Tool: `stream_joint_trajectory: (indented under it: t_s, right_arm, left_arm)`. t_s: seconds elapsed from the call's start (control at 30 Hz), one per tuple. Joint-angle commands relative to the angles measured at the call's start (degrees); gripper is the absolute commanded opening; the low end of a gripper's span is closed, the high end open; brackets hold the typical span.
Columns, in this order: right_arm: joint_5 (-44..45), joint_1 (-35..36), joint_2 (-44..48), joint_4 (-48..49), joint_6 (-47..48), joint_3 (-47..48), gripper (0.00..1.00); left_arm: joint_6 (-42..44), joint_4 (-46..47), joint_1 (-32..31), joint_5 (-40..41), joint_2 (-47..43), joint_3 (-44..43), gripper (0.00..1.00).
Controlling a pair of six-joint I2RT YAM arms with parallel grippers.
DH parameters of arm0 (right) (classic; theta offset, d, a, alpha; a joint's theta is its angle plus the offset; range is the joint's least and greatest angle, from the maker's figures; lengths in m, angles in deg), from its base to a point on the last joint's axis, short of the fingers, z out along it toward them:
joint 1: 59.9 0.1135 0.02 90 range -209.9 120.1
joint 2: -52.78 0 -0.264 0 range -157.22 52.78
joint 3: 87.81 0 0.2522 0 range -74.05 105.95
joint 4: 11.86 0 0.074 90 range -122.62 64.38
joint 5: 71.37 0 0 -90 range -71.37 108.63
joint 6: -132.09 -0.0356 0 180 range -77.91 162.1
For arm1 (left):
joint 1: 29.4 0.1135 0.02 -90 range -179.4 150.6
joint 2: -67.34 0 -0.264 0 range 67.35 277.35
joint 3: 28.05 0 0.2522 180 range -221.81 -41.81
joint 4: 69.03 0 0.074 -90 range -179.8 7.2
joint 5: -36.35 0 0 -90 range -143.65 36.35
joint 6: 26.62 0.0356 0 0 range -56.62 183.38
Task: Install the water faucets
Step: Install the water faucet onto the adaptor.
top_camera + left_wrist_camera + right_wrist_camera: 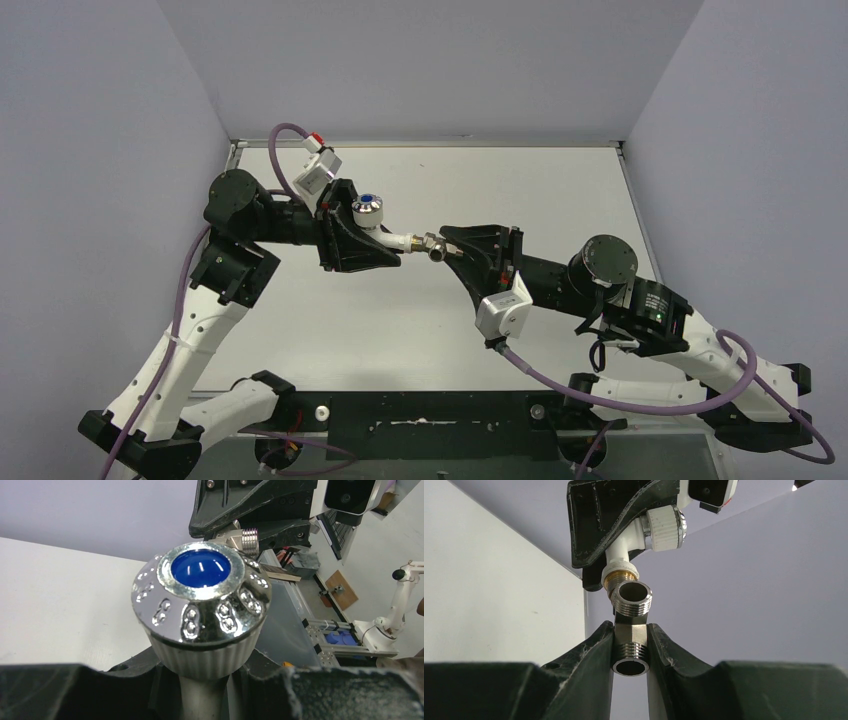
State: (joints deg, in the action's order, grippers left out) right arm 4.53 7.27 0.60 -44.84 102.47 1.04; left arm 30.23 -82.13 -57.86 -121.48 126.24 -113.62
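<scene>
Above the middle of the table, my left gripper (362, 242) is shut on the white stem of the water faucet (385, 232). Its chrome knob with the blue dot (200, 569) fills the left wrist view, and the stem drops between my left gripper's fingers (201, 692). My right gripper (630, 647) is shut on the hexagonal middle of a grey metal threaded fitting (631, 625). The faucet's brass end (618, 578) meets the fitting (437, 247) at its far side. How far it is screwed in I cannot tell.
The white table (560, 200) is boxed in by pale grey walls at the back and both sides. Purple cables (560, 385) loop from both wrists near the arm bases. A black rail (430, 425) runs along the near edge.
</scene>
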Motion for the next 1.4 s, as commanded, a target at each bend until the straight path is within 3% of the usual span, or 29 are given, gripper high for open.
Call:
stream_joint_trajectory:
  t_s: [0.0, 1.37]
  right_arm:
    - [-0.79, 0.24, -0.48, 0.45, -0.96, 3.04, 0.0]
    - [-2.43, 0.3, 0.42, -0.31, -3.65, 0.72, 0.0]
  left_arm:
    - [0.8, 2.41, -0.36, -0.74, -0.95, -0.9, 0.0]
    - [2.03, 1.18, -0.36, 0.55, -0.26, -1.82, 0.0]
